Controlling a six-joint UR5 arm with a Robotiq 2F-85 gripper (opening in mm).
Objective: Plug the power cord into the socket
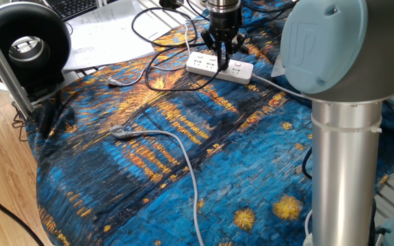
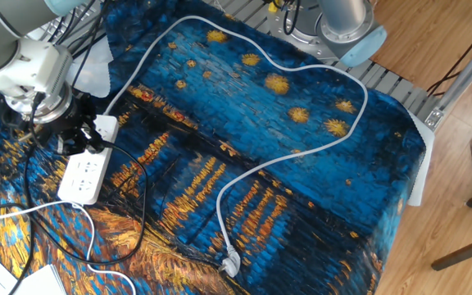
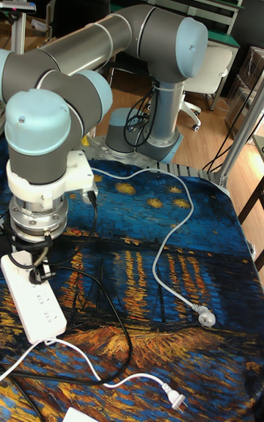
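The socket is a long white power strip (image 1: 242,70) (image 2: 83,178) (image 3: 38,315) lying at the far side of the blue painted cloth. My gripper (image 1: 221,55) (image 2: 75,136) (image 3: 32,267) stands straight over its middle, fingertips at the strip's top face. It is shut on the chunky black plug (image 3: 43,273) of the power cord. The thin black cable (image 2: 134,199) (image 3: 121,323) loops away from there over the cloth. The plug's prongs and the outlet under them are hidden by the fingers.
A grey-white cable with a silvery tip (image 1: 120,132) (image 2: 230,264) (image 3: 204,316) crosses the cloth. A separate white cord ends in a plug (image 3: 173,397) near the front. A black round fan (image 1: 26,42) and papers lie to the left. My arm's column (image 1: 345,150) fills the right.
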